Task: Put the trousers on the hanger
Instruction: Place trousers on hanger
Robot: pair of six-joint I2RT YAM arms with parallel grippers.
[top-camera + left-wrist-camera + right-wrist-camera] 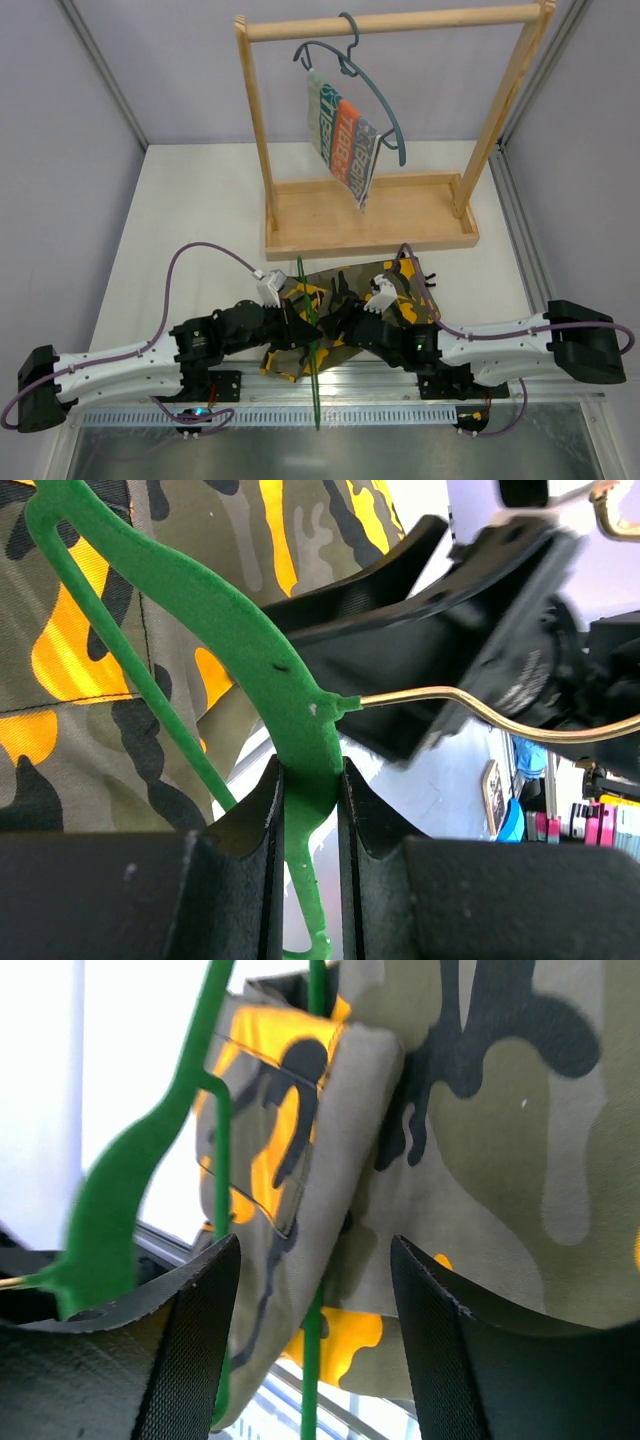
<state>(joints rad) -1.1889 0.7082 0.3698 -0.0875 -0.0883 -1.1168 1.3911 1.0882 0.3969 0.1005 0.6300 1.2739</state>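
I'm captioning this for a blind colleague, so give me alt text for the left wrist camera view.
The left gripper is shut on the green hanger at its neck, just below where the metal hook bends off sideways. The camouflage trousers fill the upper left behind the hanger.

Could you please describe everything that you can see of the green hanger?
The green hanger is a slim, matte, plastic-looking frame with a thicker shoulder, a thin lower bar and a brass-coloured wire hook. The left end effector is shut on its neck, just below the hook. From above it shows edge-on as a thin line running across the camouflage trousers, between the two arms.
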